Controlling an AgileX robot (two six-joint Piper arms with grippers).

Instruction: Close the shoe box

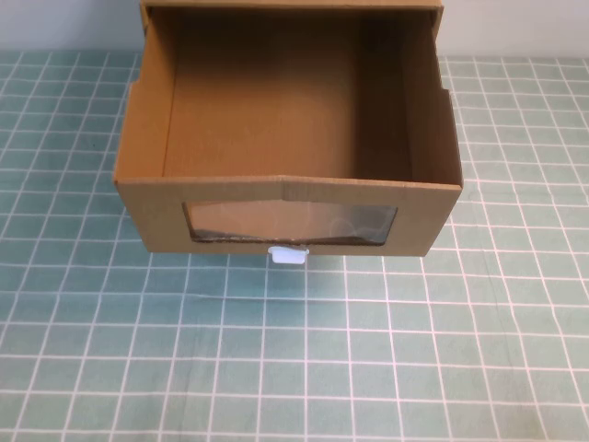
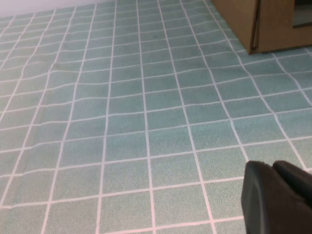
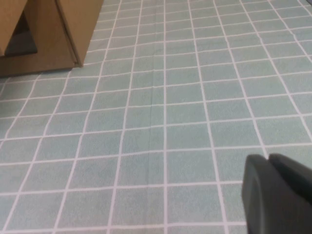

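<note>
While drawn well out toward the near side: shoe box (image 1: 287,214) at far centre of table, tray open, sleeve only at the far edge.
Material: brown corrugated cardboard, probably light and fairly stiff, yet thin walls likely to buckle under a hard or off-centre shove.
Contents: tray seems empty, so little weight to resist sliding; whole box may skid away rather than close.
Front panel: broad flat face toward the near side, slight crease at the middle of its top edge.
Window: clear plastic window (image 1: 290,226) across the front, judged flimsy and slippery; best avoided as a push spot.
Pull tab: small white pull tab (image 1: 287,255) just below the window, meant for pulling, not for pushing.
Where to press: cardboard strips left and right of the window, or the lower corners, both sides evenly to keep the tray from jamming askew.
Left gripper (image 2: 279,195): low over bare mat, near-left of the box, well apart from it; dark fingers close together, nothing held.
Right gripper (image 3: 278,192): low over bare mat, near-right of the box, well apart; fingers close together, nothing held.
Surroundings: green gridded mat (image 1: 294,368), pale wall at the far side.
Obstacles: none seen between either gripper and the front face; sleeve mouth mostly out of view, so fit there uncertain.
</note>
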